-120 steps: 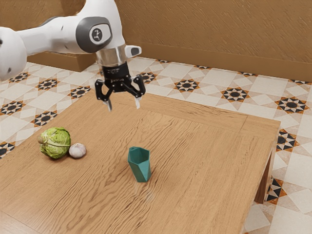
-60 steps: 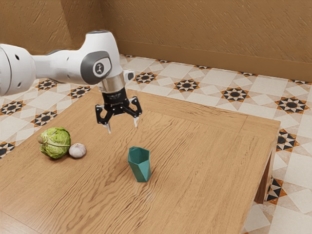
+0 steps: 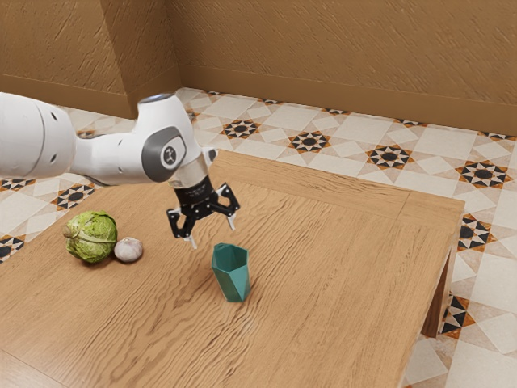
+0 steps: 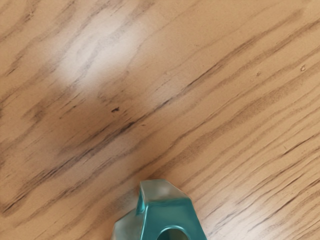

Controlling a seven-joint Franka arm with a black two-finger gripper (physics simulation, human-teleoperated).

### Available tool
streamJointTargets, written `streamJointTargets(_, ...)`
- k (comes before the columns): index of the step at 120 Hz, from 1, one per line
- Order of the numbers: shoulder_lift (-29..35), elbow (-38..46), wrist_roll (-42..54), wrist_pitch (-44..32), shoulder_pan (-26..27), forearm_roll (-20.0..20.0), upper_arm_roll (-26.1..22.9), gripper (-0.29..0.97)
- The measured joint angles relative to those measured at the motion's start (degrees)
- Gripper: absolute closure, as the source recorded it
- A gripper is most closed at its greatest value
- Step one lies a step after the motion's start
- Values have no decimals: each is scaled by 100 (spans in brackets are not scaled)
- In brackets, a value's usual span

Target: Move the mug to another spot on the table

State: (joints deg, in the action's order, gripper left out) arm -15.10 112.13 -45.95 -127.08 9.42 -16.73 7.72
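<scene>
A teal faceted mug [image 3: 231, 272] stands upright near the middle of the wooden table [image 3: 339, 267]. My black gripper [image 3: 212, 229] hangs open just above and slightly behind the mug's rim, toward the exterior view's left, fingers pointing down, nothing between them. In the wrist view the mug [image 4: 162, 212] shows just under my hand, with its rim and a dark opening toward me, on bare wood grain.
A green cabbage [image 3: 90, 236] and a small pale garlic bulb [image 3: 128, 249] lie at the table's side on the exterior view's left. The table's edge on the exterior view's right drops to a patterned tile floor [image 3: 485, 267]. Bare wood surrounds the mug.
My arm has come down and toward the mug, bringing the open gripper from high above the table's far part to just over the mug. The mug has not moved.
</scene>
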Motion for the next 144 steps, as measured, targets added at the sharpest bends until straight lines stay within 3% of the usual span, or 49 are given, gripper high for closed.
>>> streamJointTargets(45,-351,51,-302,-630,52,106,1,0)
streamJointTargets(89,-527,87,-532,-873,59,-225,-9,6)
streamJointTargets(121,-524,169,-669,-866,146,-256,-10,22)
streamJointTargets(144,-524,178,-730,-844,148,-258,-8,50)
